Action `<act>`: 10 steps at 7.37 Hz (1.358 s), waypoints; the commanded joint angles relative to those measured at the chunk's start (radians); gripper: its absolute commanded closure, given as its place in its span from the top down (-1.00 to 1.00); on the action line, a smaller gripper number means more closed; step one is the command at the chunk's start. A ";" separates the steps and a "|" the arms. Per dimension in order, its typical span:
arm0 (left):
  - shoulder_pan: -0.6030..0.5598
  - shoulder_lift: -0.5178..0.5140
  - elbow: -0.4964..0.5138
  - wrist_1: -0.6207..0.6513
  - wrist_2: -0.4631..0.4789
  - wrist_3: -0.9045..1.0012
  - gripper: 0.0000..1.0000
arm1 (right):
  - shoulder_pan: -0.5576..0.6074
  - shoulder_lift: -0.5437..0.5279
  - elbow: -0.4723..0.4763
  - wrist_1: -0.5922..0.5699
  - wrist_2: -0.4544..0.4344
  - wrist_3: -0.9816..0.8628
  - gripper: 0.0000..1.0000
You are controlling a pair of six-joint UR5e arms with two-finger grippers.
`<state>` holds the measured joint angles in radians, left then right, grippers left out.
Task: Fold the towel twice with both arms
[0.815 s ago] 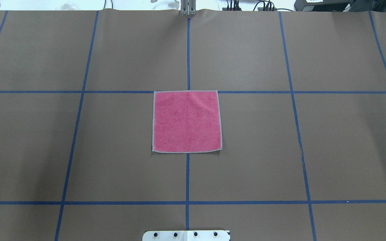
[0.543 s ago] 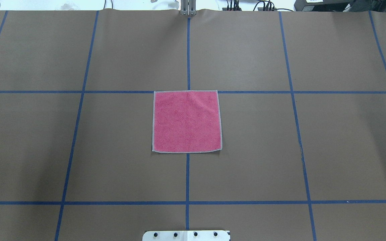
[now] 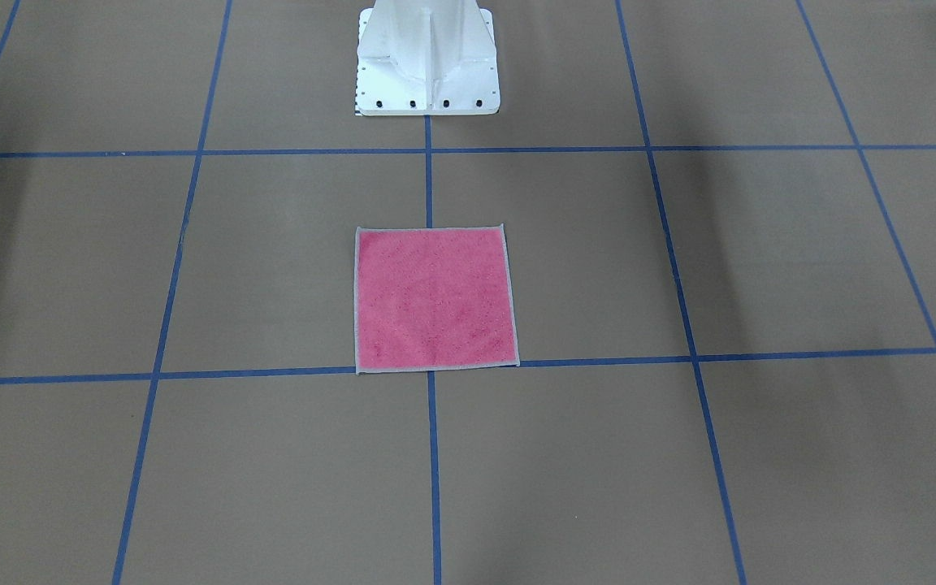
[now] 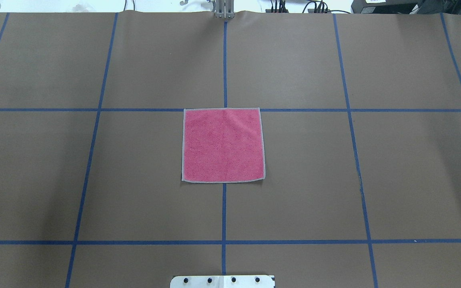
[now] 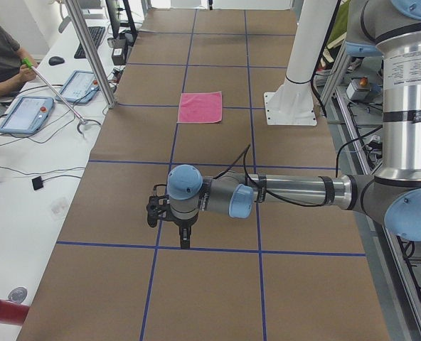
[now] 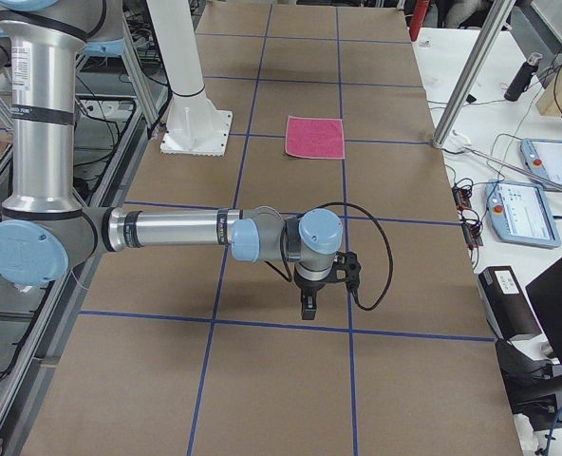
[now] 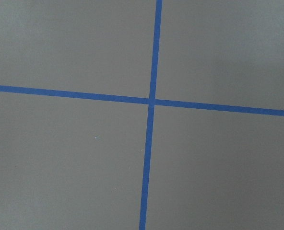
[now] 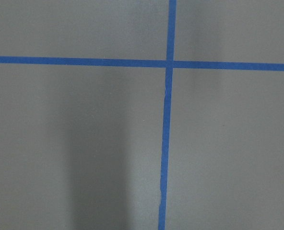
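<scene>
The towel point(image 4: 223, 145) lies flat and unfolded, pink side up, in the middle of the worktop point(image 4: 294, 180), near the pedestal point(image 3: 427, 57). No fold is begun; the next move calls for a long reach in to its corners. Only the side views show the left fingers point(image 5: 185, 239) and right fingers point(image 6: 307, 307), well apart from it; whether they are spread or pressed together, I cannot tell.

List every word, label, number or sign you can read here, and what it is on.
None can be read.
Towel: plain pink, no print.
Teach pendant screens: too small to read.
Brown table cover: only blue tape lines, no text.
</scene>
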<state>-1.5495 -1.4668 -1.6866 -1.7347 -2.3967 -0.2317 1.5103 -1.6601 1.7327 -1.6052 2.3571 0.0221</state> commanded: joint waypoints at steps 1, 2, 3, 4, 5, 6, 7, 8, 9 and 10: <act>0.000 0.003 -0.004 -0.019 -0.001 0.000 1.00 | -0.005 -0.004 0.008 0.005 0.004 -0.007 1.00; 0.000 0.003 -0.004 -0.025 -0.001 -0.003 1.00 | -0.005 -0.003 0.016 0.005 0.019 -0.002 1.00; 0.002 0.003 -0.002 -0.026 -0.002 -0.006 1.00 | -0.012 -0.003 0.008 0.004 0.043 -0.002 1.00; 0.002 0.002 -0.005 -0.026 -0.034 -0.024 0.99 | -0.012 -0.003 0.004 0.022 0.129 0.004 1.00; 0.003 -0.001 -0.008 -0.034 -0.059 -0.027 1.00 | -0.025 -0.003 0.008 0.037 0.142 0.005 1.00; 0.021 -0.001 -0.008 -0.077 -0.061 -0.078 1.00 | -0.062 0.000 0.019 0.083 0.145 0.050 1.00; 0.079 -0.010 -0.008 -0.173 -0.061 -0.222 1.00 | -0.105 0.000 0.022 0.159 0.145 0.150 1.00; 0.182 -0.021 -0.022 -0.291 -0.058 -0.440 1.00 | -0.163 -0.003 0.019 0.254 0.145 0.286 1.00; 0.271 -0.050 -0.059 -0.318 -0.047 -0.613 0.99 | -0.258 0.017 0.024 0.315 0.142 0.487 1.00; 0.343 -0.093 -0.092 -0.318 -0.036 -0.738 0.98 | -0.356 0.064 0.027 0.424 0.128 0.710 0.99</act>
<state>-1.3064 -1.5156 -1.7393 -2.0241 -2.4451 -0.7833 1.2717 -1.6384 1.7556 -1.3010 2.4965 0.4711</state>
